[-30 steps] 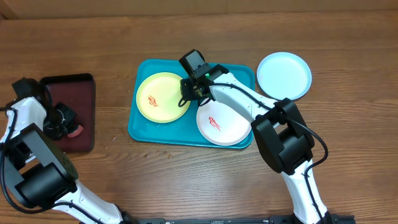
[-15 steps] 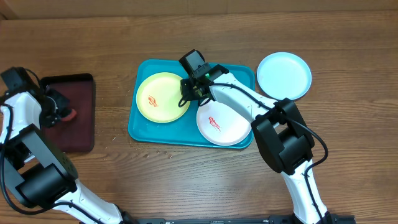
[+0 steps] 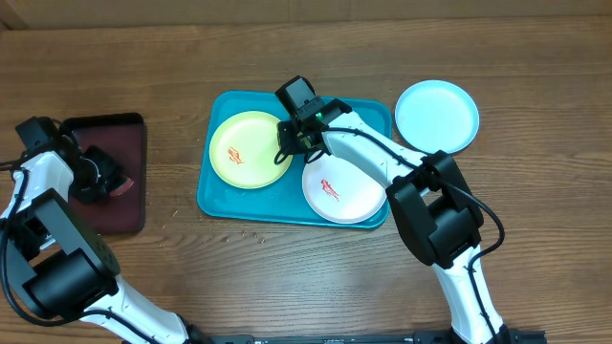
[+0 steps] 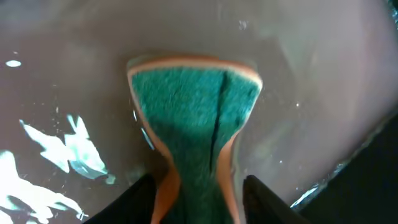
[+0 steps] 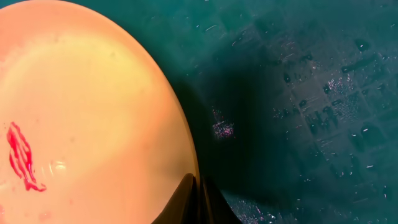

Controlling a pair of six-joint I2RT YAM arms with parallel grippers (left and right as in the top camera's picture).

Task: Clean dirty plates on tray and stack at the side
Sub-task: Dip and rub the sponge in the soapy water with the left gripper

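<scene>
The teal tray holds the yellow-green plate on its left and the white plate on its right, each with a red smear. The pale blue plate lies on the table right of the tray; no smear shows on it. My right gripper is shut on the yellow-green plate's right rim, with both fingers pinching the edge of the plate above the tray floor. My left gripper is part open around a green and orange sponge, its fingers closing.
The dark maroon tray lies at the far left under my left gripper; its wet floor shows in the left wrist view. The right arm reaches across the teal tray's back edge. Bare wood table surrounds both trays.
My left gripper with the sponge lifted towards the back left, then came back down and right over the maroon tray. The right gripper and the plates have not moved.
</scene>
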